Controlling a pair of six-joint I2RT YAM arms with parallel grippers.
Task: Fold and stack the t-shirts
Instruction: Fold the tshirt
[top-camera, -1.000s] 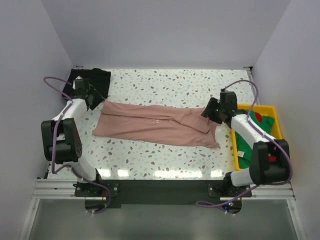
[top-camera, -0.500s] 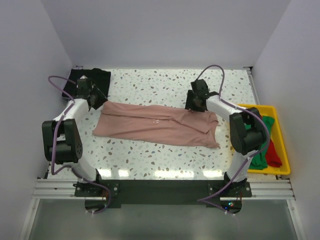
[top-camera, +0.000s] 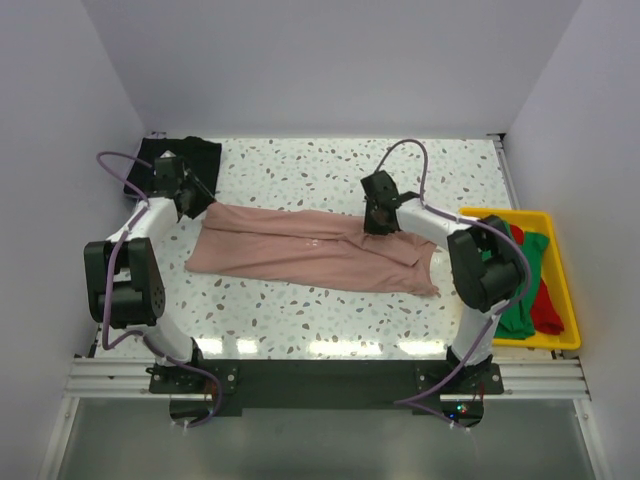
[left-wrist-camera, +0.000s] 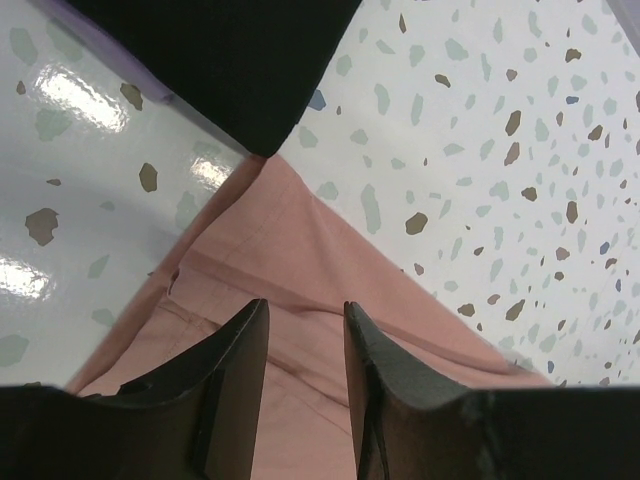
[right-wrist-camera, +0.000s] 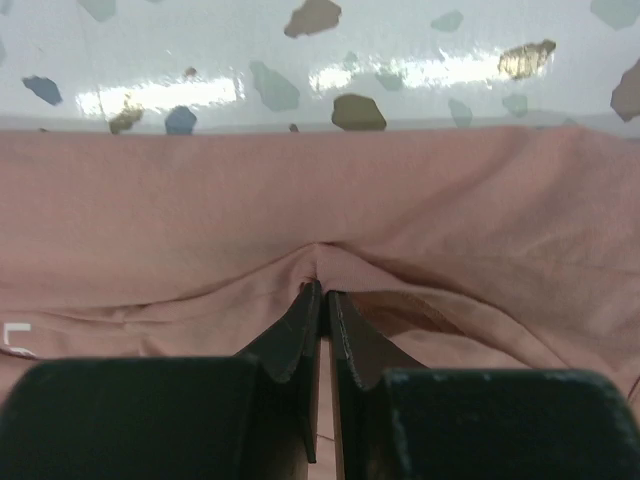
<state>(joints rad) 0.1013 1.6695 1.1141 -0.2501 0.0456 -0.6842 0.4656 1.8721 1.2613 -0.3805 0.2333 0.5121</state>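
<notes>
A dusty-pink t-shirt (top-camera: 300, 250) lies folded into a long band across the middle of the table. My left gripper (top-camera: 201, 203) hovers at its far left corner. In the left wrist view the left gripper (left-wrist-camera: 305, 312) is open, its two dark fingers apart over the pink t-shirt (left-wrist-camera: 300, 235). My right gripper (top-camera: 378, 224) sits on the band's far edge, right of centre. In the right wrist view the right gripper (right-wrist-camera: 322, 287) is shut, pinching up a small ridge of the pink t-shirt (right-wrist-camera: 200, 215). A black t-shirt (top-camera: 190, 153) lies at the back left corner.
A yellow bin (top-camera: 522, 343) stands at the table's right edge, holding a green t-shirt (top-camera: 520, 300) and a red t-shirt (top-camera: 548, 305). The black t-shirt (left-wrist-camera: 220, 50) lies just beyond the pink corner. White walls close in the back and both sides.
My right arm has swung left from the bin end of the pink t-shirt to its far edge and shut on the cloth. The left jaws have narrowed slightly.
</notes>
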